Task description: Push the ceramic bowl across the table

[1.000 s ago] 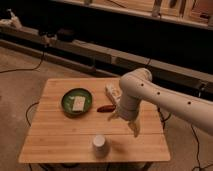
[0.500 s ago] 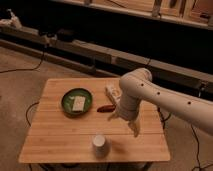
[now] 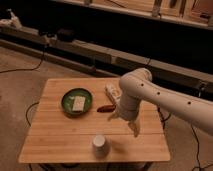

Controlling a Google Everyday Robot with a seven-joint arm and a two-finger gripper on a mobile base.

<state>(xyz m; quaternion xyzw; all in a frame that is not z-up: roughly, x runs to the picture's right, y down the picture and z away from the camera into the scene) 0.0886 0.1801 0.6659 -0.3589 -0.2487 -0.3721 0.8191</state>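
I find the gripper (image 3: 124, 124) spread wide and empty, apart from the ceramic bowl (image 3: 76, 102) left-centre on the table (image 3: 55, 140); a sweep could snag what looks like a red pepper (image 3: 106, 107) between them.

white cup (image 3: 99, 143), red item (image 3: 105, 108), pale packet (image 3: 112, 92)

Arm (image 3: 165, 100) reaching in from right edge, elbow bent; gripper (image 3: 125, 123) hanging low mid-view, pointing down; fingers (image 3: 135, 130) spread wide
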